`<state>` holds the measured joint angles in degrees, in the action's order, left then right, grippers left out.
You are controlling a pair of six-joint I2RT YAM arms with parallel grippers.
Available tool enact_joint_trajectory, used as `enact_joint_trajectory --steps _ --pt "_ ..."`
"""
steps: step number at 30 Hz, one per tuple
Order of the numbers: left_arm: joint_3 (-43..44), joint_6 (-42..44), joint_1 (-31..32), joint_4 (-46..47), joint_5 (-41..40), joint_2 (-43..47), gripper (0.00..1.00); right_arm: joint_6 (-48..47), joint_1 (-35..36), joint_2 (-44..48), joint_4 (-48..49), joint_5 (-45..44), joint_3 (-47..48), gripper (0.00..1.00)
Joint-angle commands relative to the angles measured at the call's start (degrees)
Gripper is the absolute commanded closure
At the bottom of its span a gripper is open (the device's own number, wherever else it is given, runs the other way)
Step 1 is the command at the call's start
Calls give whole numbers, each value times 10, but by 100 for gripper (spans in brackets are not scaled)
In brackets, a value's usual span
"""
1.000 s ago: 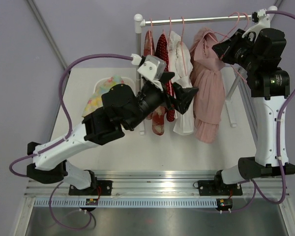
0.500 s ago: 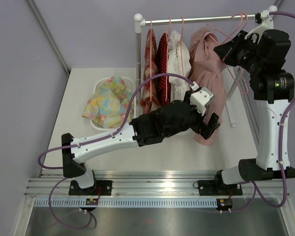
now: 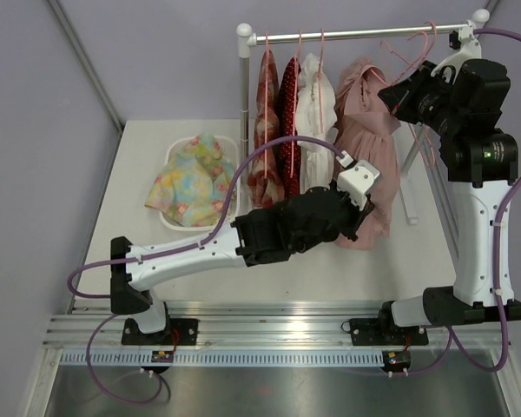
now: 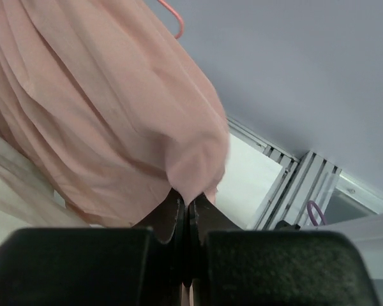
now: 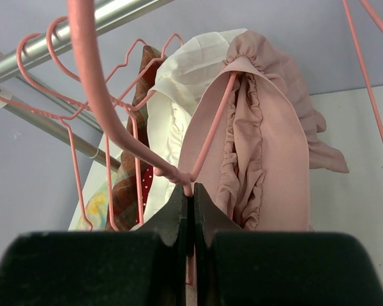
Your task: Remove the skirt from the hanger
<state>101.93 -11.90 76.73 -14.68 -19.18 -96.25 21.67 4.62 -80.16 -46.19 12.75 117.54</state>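
The left arm (image 3: 191,252) and right arm (image 3: 478,234) are wearing white shells with black joints, purple cables (image 3: 269,148) trailing along both. The left hand (image 4: 186,207) and right hand (image 5: 190,199) are showing black fingers (image 4: 83,268).

skirt (image 4: 102,108) top cut off at left wrist view edge, hem blurred

No writing, label, brand mark, number or sign can be read in any of the three views. The small fittings (image 3: 162,354) on the rail (image 3: 278,357) at the bottom of the overhead view are too small to tell whether they carry any print.
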Motion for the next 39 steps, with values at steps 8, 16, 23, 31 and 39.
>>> enact_joint_trajectory --steps 8,16,23,31,39 --pt "26 50 285 -98 -248 45 100 -11 4 8 48 -30 4 100" --pt "-45 -14 354 -122 -260 58 100 -17 4 22 56 -75 -9 100" --pt "210 106 367 -167 -298 -73 100 21 4 85 95 -200 -98 100" --pt "422 322 306 -75 -158 -176 100 57 4 99 102 -242 -147 100" --pt "462 284 306 -89 30 -202 100 102 8 94 137 -269 -212 100"
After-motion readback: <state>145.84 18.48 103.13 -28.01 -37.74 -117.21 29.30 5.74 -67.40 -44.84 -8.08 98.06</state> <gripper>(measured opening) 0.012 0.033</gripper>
